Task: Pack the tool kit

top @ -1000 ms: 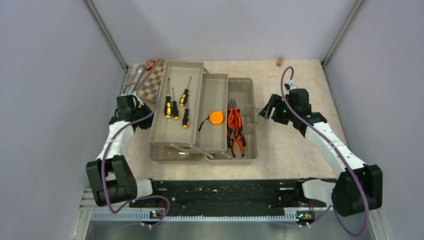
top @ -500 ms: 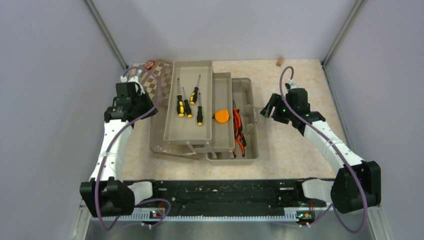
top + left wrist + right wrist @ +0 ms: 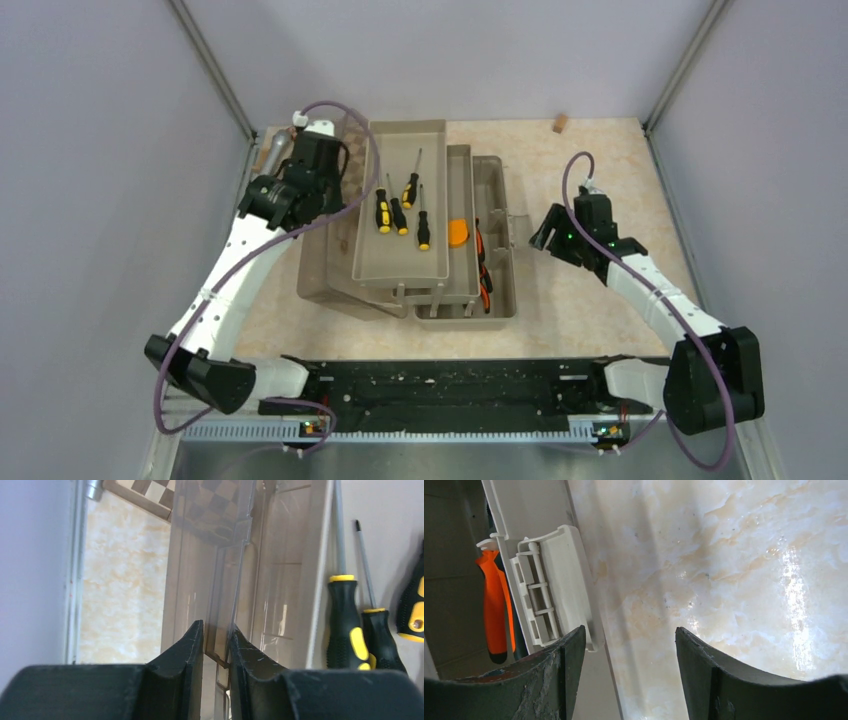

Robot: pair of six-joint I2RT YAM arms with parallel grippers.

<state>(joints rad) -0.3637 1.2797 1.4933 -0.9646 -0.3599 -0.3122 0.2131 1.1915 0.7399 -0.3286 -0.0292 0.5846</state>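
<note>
The toolbox (image 3: 497,195) lies open in the middle of the table, its beige trays (image 3: 400,268) swung over the base. Several yellow-black screwdrivers (image 3: 400,212) lie in the top tray and show in the left wrist view (image 3: 345,625). The orange tape measure (image 3: 458,233) peeks out from under a tray. The orange-handled pliers (image 3: 483,275) are mostly hidden; the right wrist view shows a handle (image 3: 494,605). My left gripper (image 3: 335,192) is shut on the thin translucent lid wall (image 3: 240,555). My right gripper (image 3: 541,230) is open and empty beside the box's pale latch (image 3: 556,580).
The chessboard (image 3: 150,492) lies at the back left, partly behind the lid, with the silver microphone (image 3: 272,155) beside it. A small brown block (image 3: 560,123) sits at the far right back. Bare tabletop (image 3: 600,170) lies right of the box.
My left gripper has swung up and farther back with the lid, and the trays have slid right over the base, covering most of the pliers and tape measure. My right gripper eased down slightly.
</note>
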